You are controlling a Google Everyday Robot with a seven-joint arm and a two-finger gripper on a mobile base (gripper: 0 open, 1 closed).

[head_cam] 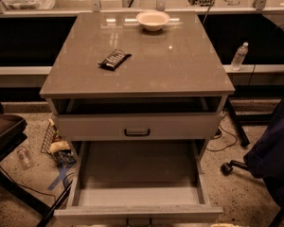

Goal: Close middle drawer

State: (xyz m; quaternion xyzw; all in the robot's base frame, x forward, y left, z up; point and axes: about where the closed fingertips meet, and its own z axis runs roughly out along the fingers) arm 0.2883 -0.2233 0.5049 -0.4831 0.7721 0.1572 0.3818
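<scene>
At bottom edge, pale sliver, probably the gripper (225, 225), state unreadable; boxy grey middle drawer (138, 195) stands open.

Mid drawer (137, 171) grey; gripper (226, 225) cream, btm.

A pale, matt sliver of the pincer (226, 225) shows at the bottom edge. Just left of it, the middle drawer (137, 174) is smooth matt grey inside. Beyond it, the worktop (180, 65) is glossy and mirrors lights, carrying a shiny pale bowl (153, 20) and a glinting dark wrapper (114, 59).
</scene>
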